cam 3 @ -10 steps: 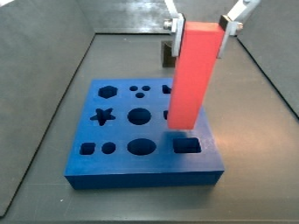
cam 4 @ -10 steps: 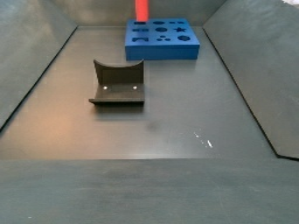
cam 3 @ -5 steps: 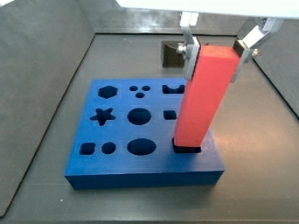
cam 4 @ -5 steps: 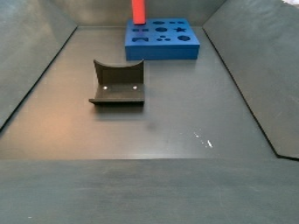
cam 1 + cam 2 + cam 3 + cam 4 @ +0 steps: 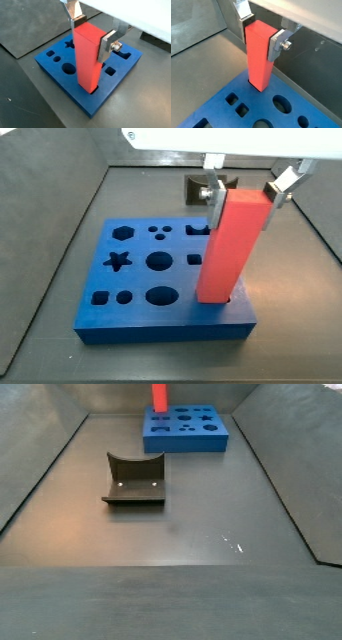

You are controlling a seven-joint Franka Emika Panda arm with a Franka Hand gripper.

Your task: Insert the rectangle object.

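The blue board with its shaped holes sits at the far end of the dark floor, and the grey curved block lies well apart from it, nearer mid-floor. The red block stands slightly tilted with its lower end in the rectangular hole at a corner of the board, seen too in both wrist views. The gripper clamps the block's upper end between its silver fingers, right above the board.
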